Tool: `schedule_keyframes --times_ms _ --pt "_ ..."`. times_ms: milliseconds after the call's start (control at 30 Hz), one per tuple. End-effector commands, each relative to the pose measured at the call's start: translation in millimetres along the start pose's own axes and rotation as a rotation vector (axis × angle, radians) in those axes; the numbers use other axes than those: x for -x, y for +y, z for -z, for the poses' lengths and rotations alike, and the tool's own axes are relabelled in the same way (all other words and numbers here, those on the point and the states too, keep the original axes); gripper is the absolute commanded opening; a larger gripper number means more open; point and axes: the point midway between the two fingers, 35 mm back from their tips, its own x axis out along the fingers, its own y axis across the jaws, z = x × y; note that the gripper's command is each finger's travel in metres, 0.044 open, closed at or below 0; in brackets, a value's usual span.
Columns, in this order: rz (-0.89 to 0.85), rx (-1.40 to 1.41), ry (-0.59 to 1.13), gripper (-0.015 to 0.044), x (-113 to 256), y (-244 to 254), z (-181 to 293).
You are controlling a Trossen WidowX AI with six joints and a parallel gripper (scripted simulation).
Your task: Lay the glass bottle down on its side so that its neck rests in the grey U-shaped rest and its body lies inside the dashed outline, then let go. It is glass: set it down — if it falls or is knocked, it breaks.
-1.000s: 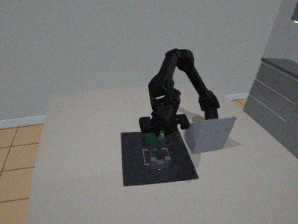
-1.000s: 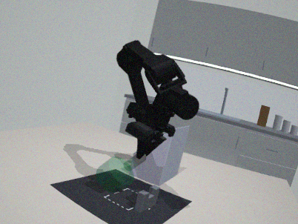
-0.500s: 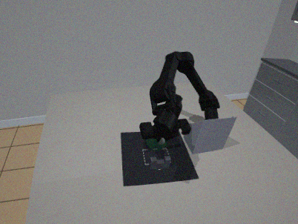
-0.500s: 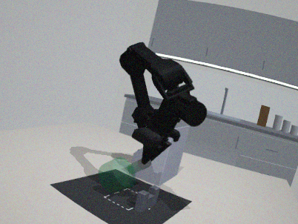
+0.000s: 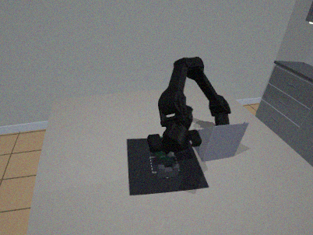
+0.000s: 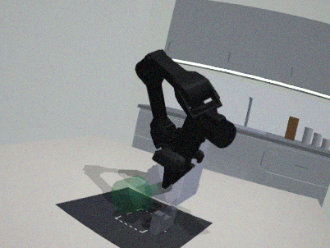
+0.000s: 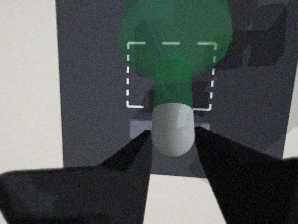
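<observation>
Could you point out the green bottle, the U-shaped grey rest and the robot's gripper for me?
Green bottle [image 6: 132, 195] [image 7: 175, 30]: exterior and wrist views, on its body.
Grey rest [image 6: 159, 224]: exterior view, on its block.
Gripper [image 7: 172, 134]: wrist view, between its fingertips.

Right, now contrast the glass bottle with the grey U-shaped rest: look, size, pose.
The glass bottle is see-through green with a pale neck end, while the grey rest is solid-looking grey. The bottle is clearly the bigger; the rest is small beside it. The bottle is tilted, its neck in the gripper, whereas the rest sits on the dark mat, held by nothing.
</observation>
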Motion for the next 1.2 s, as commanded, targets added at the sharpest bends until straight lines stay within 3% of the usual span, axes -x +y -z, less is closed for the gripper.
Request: schedule_keyframes --times_ms 0,1167 --pt "0.000 -0.003 0.002 0.0119 -3 1 6" --pt "0.002 0.003 -0.003 0.0119 -21 4 33"
